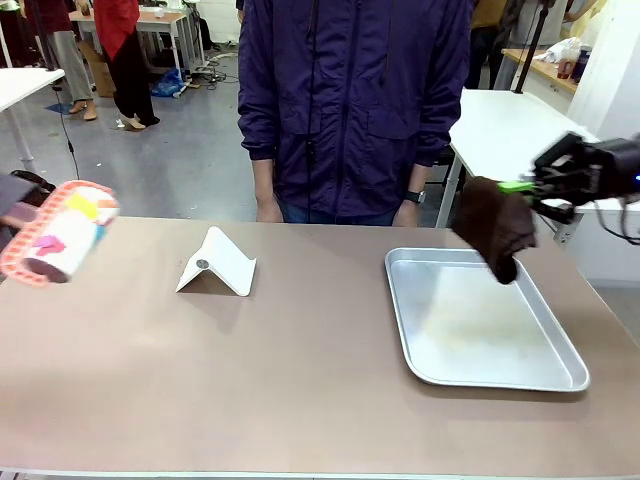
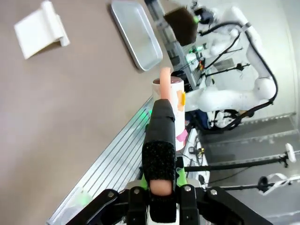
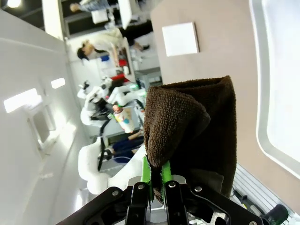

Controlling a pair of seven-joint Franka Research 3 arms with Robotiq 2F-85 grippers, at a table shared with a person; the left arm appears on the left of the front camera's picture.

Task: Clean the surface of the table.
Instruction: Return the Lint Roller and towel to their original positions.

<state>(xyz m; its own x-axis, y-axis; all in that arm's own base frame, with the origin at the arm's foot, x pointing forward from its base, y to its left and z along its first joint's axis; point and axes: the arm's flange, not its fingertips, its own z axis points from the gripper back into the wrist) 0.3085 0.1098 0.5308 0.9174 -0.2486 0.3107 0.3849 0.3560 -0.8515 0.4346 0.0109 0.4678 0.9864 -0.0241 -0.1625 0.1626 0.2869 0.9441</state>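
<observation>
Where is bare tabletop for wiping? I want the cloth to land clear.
Free: the brownish-taupe table along the near edge, and between the folded white card stand and the rectangular silver metal tray. Crowded: the right side, under the right gripper holding the dark brown cloth.

No readable text, label, brand or number is showing anywhere. The cup [image 1: 62, 244] is carrying coloured patches of yellow and pink, but these are shapes rather than letters that anyone could read.

Tray [image 3: 276, 93]: cut off by right edge of right wrist view. Cup [image 1: 58, 243]: print blurred, left side cropped in front view. Cloth [image 1: 495, 225]: hides gripper fingertips.
</observation>
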